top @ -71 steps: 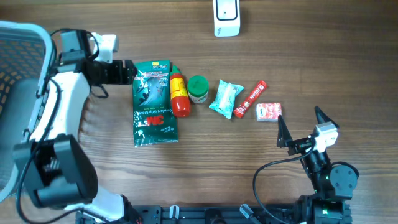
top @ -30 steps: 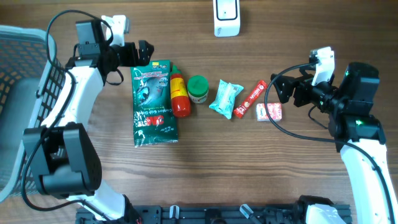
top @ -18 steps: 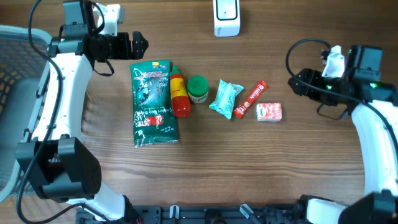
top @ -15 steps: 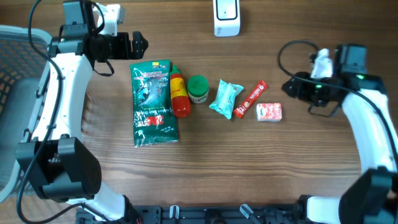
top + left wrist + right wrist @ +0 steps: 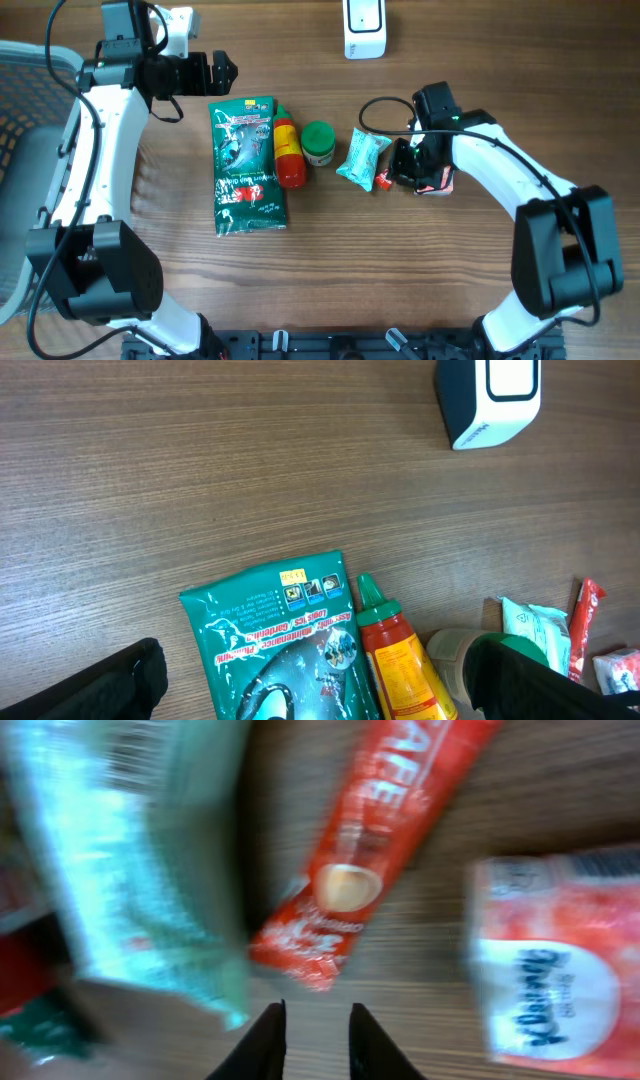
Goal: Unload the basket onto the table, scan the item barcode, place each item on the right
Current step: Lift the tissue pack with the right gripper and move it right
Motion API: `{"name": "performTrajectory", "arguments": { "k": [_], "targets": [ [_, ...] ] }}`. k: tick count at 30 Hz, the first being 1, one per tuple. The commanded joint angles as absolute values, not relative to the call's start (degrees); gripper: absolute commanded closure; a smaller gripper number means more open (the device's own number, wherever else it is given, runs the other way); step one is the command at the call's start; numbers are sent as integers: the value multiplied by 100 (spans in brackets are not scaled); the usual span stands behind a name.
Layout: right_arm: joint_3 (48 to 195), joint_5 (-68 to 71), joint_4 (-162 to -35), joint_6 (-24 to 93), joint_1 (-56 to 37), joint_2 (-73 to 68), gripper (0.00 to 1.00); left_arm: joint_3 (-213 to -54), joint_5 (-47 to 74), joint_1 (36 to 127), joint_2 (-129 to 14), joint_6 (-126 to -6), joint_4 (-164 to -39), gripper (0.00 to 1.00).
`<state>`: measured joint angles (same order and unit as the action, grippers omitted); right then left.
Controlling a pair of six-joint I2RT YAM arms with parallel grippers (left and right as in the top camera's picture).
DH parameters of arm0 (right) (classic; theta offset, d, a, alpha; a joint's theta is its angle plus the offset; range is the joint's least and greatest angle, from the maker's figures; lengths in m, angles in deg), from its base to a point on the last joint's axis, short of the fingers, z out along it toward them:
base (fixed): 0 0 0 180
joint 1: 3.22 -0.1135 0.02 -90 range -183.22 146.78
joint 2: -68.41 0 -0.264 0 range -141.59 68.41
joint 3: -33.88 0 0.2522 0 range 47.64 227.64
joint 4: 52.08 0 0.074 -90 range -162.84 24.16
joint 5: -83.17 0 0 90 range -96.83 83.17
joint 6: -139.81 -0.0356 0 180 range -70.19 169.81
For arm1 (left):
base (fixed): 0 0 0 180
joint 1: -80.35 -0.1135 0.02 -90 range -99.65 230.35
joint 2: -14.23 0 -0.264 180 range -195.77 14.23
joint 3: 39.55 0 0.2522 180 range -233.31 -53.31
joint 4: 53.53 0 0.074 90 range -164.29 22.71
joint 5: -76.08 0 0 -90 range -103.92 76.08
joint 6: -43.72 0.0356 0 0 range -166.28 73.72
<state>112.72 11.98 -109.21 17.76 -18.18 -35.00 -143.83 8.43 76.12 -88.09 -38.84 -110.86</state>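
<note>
Risk we see: right jaws, barely apart close to the red sachet (image 5: 380, 830), may pinch nothing; left jaws stand wide.

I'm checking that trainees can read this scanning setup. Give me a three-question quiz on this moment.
1. True or false: the left gripper holds the green 3M pouch.
2. Of these, which lies nearest the right gripper? A) red sachet B) green-lidded jar C) sauce bottle
3. Fill in: the barcode scanner stands at the ___ edge of the overhead view.
Key: 1 false, it is open and not on the pouch; 2 A; 3 top.
</note>
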Motion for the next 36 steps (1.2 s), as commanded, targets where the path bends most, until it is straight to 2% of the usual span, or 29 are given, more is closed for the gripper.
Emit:
{"name": "performTrajectory", "arguments": {
  "k": [1,7,11,15,19,23,29,36],
  "targets": [
    [11277,133,-11396,1662,-1735,-3778,82,-14445,849,7601,-8735,-3772,-11088,0],
    [11279,-592,-11997,1988,-1031,-3776,82,-14445,849,7601,-8735,-3772,-11088,0],
    [11283,-922,-11378,2322,-478,-3776,80,-14445,849,7601,-8735,-3772,-11088,0],
    [11436,-494,-10948,3061,-52,-3769,72,-14445,849,7601,-8735,-3772,-11088,0],
    [11646,885,-10887,3688,346,-3629,67,-14445,849,7601,-8735,-3772,-11088,0],
    [11648,1764,-10556,4186,735,-3601,54,-14445,849,7601,-8735,-3772,-11088,0],
    [11637,1652,-10135,4451,800,-3979,55,-14445,849,7601,-8735,-3772,-11088,0],
    [11626,1270,-10233,4532,800,-4154,56,-14445,849,7601,-8735,-3772,-11088,0]
  ]
}}
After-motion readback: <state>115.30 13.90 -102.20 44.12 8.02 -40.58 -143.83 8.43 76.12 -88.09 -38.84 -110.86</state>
